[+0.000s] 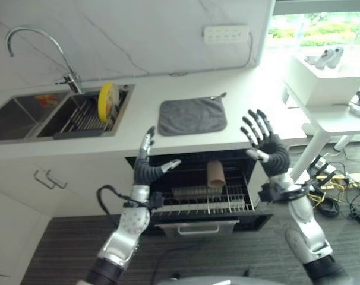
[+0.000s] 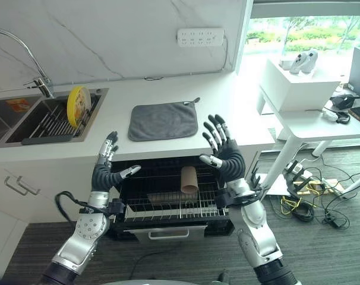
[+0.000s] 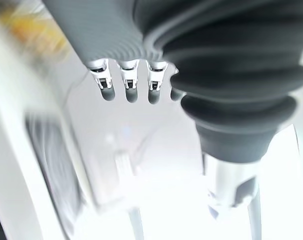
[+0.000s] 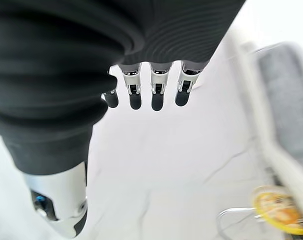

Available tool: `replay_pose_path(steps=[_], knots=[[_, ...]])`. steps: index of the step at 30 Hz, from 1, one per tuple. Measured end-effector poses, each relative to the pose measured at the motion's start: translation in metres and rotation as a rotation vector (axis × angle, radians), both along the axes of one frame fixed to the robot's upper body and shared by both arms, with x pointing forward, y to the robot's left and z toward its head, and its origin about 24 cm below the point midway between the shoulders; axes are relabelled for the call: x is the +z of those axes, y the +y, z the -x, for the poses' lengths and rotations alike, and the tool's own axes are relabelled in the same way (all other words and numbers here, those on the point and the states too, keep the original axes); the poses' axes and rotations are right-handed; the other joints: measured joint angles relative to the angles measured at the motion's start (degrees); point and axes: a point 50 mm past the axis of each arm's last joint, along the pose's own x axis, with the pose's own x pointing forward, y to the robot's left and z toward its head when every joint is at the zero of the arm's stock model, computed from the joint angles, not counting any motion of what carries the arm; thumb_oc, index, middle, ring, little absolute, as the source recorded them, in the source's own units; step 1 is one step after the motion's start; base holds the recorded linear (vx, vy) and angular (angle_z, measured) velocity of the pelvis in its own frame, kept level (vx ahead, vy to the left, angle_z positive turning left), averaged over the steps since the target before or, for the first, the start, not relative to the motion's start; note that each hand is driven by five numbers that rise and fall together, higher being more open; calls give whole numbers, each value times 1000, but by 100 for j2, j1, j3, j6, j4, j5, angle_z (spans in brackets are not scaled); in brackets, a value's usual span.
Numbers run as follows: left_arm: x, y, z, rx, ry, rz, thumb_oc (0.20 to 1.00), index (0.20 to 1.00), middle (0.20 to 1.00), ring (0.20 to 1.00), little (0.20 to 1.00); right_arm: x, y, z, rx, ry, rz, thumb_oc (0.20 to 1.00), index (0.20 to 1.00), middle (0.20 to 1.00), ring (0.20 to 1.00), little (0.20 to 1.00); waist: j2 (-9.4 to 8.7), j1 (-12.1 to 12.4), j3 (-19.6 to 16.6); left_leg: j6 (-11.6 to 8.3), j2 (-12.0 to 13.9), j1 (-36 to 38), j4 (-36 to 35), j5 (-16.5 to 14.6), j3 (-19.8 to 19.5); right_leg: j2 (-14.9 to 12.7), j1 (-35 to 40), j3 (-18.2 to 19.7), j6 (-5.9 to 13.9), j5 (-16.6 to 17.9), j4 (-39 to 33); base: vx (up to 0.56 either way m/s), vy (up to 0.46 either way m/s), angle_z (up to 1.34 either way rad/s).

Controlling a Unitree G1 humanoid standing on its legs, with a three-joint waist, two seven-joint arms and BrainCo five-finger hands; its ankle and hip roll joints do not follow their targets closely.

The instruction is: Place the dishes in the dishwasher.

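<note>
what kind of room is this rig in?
Likely a kitchen or office kitchenette: a steel sink with curved tap, a yellow plate standing in the sink rack, and an open under-counter dishwasher with a wire rack.

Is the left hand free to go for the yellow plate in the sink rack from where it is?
Probably yes. The left hand is open and empty, raised before the counter edge. The yellow plate stands upright in the sink rack, up and to its left, nothing between them.
</note>
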Motion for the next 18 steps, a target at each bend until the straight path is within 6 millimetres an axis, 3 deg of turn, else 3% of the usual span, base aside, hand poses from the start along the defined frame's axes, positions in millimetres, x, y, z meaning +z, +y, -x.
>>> replay_pose_path(steps=[3,9,10,11,13,15,18], knots=[[23,20,0,-7,-103,63,1000,1000,1000,1000,1000,18,-32,-3,-123,-87,83,1000,1000,1000,1000,1000,-58,113,-5,39,21,-26,-10,-22,-49,8,3,-46,-2,-1,0,-25,-38,8],[70,38,-1,-68,-323,-78,1000,1000,1000,1000,1000,20,-40,-3,-134,-102,106,1000,1000,1000,1000,1000,-45,124,-12,41,29,-64,-35,-20,-121,2,4,-99,-1,-21,0,5,-18,4],[66,40,-3,-81,-308,-95,1000,1000,1000,1000,1000,9,-41,-7,-136,-51,113,1000,1000,1000,1000,1000,78,122,-56,0,85,-35,-33,0,-125,84,33,-106,-41,-35,0,22,-43,3],[61,38,-4,-90,-285,-89,1000,1000,1000,1000,1000,6,-42,-8,-132,-33,95,1000,1000,1000,1000,1000,76,128,-64,-11,74,-38,-26,8,-110,94,32,-112,-40,-35,0,27,-44,3],[23,31,-16,-116,-87,-62,1000,1000,1000,1000,1000,-23,-51,-22,-154,132,-22,1000,1000,1000,1000,1000,71,141,-229,-43,65,-42,-6,30,-110,96,38,-128,-20,-59,0,71,-64,3],[-3,24,-17,-145,44,-55,1000,1000,1000,1000,1000,-39,-54,-25,-167,212,-66,1000,1000,1000,1000,1000,72,137,-227,-16,73,-72,-34,10,-123,100,24,-149,8,-81,-1,50,-38,4],[-18,22,-10,-164,118,-52,1000,1000,1000,1000,1000,-43,-54,-25,-186,233,-105,1000,1000,1000,1000,1000,76,133,-229,-14,85,-120,-30,15,-138,121,-13,-172,11,-94,-1,68,-57,4]])
